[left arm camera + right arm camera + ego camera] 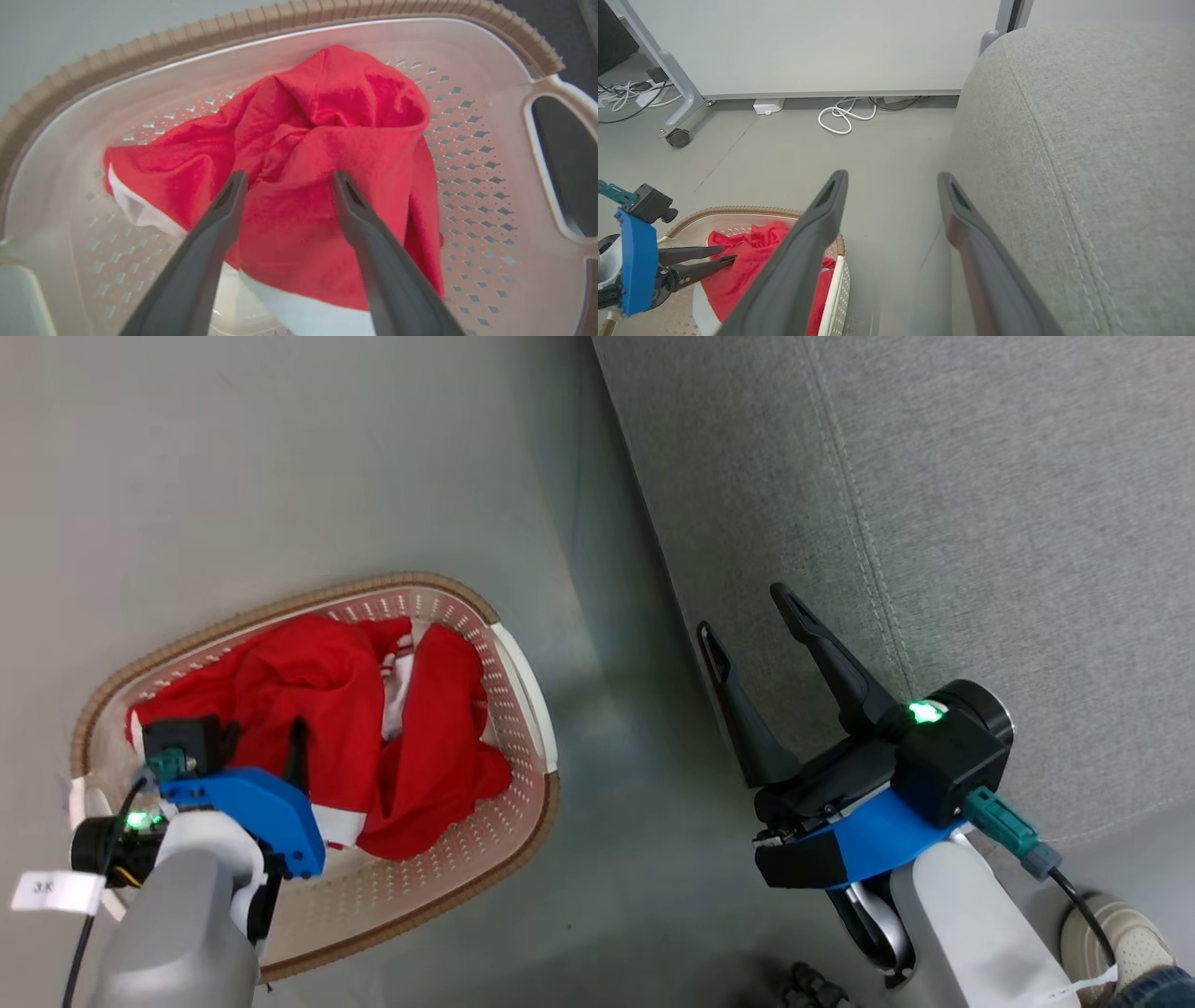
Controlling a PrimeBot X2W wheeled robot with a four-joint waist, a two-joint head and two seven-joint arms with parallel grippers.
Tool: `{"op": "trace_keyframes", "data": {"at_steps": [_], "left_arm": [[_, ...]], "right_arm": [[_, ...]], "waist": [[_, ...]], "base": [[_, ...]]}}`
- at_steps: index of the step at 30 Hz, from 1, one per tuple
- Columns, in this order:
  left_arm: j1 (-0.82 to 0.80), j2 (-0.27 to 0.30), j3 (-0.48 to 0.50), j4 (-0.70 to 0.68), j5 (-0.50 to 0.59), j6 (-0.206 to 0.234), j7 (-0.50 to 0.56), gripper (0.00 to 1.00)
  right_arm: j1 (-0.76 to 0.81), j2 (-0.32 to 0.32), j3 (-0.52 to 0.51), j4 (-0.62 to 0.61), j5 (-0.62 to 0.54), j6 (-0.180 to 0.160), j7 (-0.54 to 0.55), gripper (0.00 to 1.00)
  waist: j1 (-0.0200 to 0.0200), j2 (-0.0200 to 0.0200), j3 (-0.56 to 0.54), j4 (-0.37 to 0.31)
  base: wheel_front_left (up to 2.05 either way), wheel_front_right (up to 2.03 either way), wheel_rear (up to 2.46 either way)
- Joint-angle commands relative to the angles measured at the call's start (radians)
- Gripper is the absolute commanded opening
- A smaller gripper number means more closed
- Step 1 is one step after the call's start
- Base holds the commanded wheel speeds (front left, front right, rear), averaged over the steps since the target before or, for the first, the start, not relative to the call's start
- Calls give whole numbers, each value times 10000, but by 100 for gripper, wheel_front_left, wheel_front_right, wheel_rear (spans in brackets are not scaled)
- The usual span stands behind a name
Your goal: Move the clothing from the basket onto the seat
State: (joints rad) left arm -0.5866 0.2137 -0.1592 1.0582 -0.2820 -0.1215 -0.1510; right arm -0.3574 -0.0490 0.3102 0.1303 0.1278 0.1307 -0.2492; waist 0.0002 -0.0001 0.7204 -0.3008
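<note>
The seat [934, 523] stands beside the basket [485, 821], which holds the red clothing [308, 691]. Inside the basket, the left gripper [287, 179] spreads its jaws wide around a raised fold of clothing, perhaps touching it. Outside the basket, the right gripper [742, 611] gapes empty.

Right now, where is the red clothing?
The clothing lies at the head view's lower left, heaped inside the basket on the floor, left of the grey sofa, beneath the open left tool.

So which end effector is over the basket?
The left end effector, open, pointing down at the red clothing inside the basket. The right end effector is open too, but beside the grey seat.
</note>
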Motion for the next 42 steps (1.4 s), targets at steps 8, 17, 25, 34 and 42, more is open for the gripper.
{"op": "trace_keyframes", "data": {"at_steps": [8, 17, 25, 34, 42], "left_arm": [[-1013, -63, -130, 928, -631, -106, 1001, 100], [-1274, -334, -642, 1075, -1765, -116, 2327, 100], [-1358, -397, -1183, 952, -2348, -116, 3042, 0], [-1028, -32, -2195, 195, -3103, -117, 2967, 0], [-885, 111, -2719, -13, -3715, -118, 2697, 0]], "right_arm": [[-258, -23, 70, -155, 140, 3, -129, 100], [-383, -23, 55, -201, 110, 1, -164, 100], [-433, -23, -19, -253, 76, 1, -175, 100], [-544, -23, 27, -109, 230, 1, -175, 100], [-576, -23, 81, 0, 237, 1, -176, 100]], "waist": [[-2, 1, 683, 28], [-2, 1, 922, 168], [-2, 1, 1054, 256], [-2, 1, 923, 256], [-2, 1, 550, 350]], "base": [[0, 0, 0], [0, 0, 0], [0, 0, 0], [0, 0, 0], [0, 0, 0]]}}
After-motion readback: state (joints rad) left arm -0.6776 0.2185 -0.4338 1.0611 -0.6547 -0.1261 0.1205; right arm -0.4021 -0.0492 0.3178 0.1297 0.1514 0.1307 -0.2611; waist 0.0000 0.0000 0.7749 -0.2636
